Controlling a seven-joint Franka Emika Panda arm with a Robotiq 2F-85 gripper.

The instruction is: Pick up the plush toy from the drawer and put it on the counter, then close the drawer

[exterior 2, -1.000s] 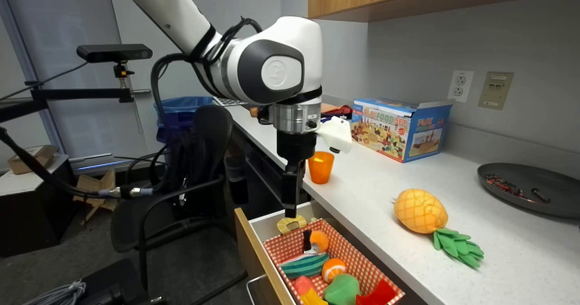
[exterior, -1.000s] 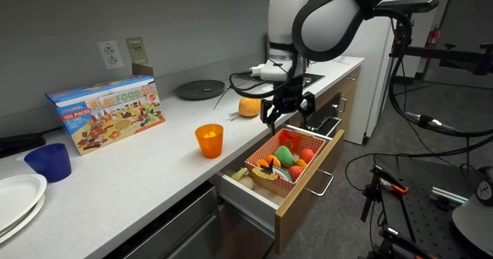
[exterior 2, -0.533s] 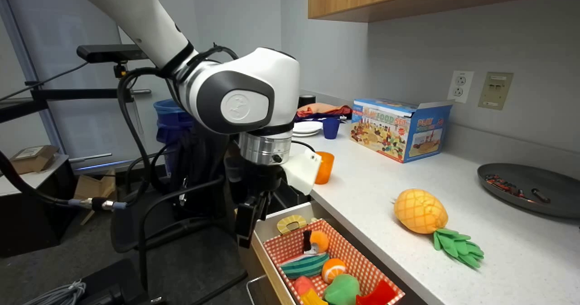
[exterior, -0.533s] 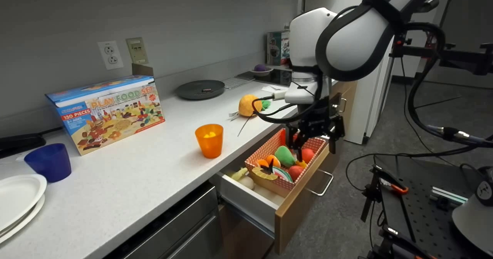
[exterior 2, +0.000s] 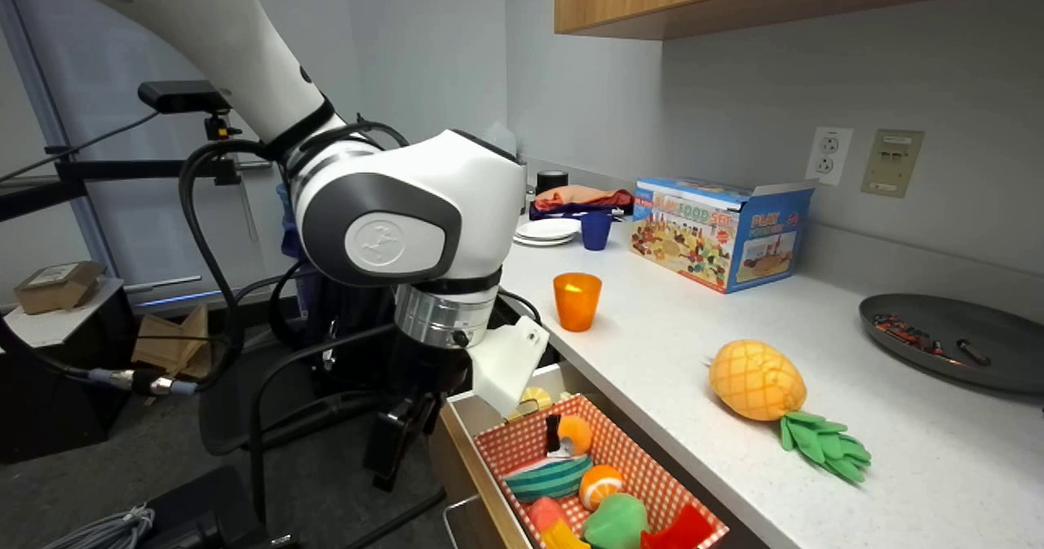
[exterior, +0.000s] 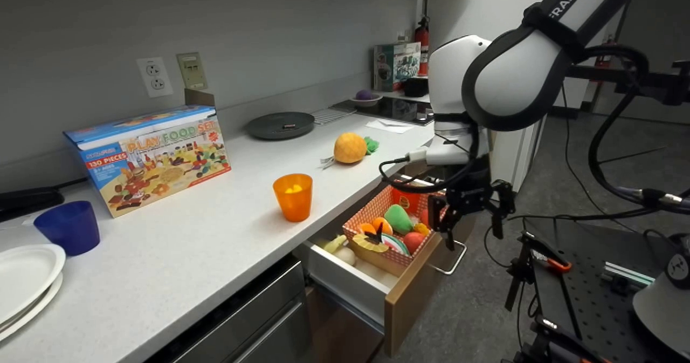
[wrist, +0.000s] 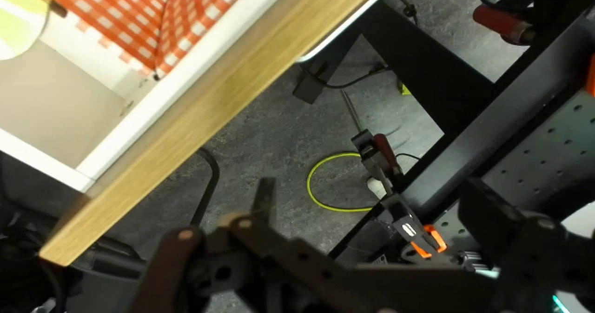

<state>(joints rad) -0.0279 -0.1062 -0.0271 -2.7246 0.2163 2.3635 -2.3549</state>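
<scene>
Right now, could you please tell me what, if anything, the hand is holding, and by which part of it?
Nothing is held: the hand hangs open just outside the drawer, and the toy pineapple lies on the counter.

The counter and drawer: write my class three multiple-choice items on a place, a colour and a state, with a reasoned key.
1. Where does the pineapple plush toy lie?
A. Inside a box
B. On the counter
C. On the floor

2. What colour is the cup nearest the drawer?
A. Orange
B. Green
C. White

3. The drawer is:
A. Shut
B. Upside down
C. Pulled open

1 B, resting there in both exterior views.
2 A, its sides show orange.
3 C, the red-checked container inside shows from above.
</scene>
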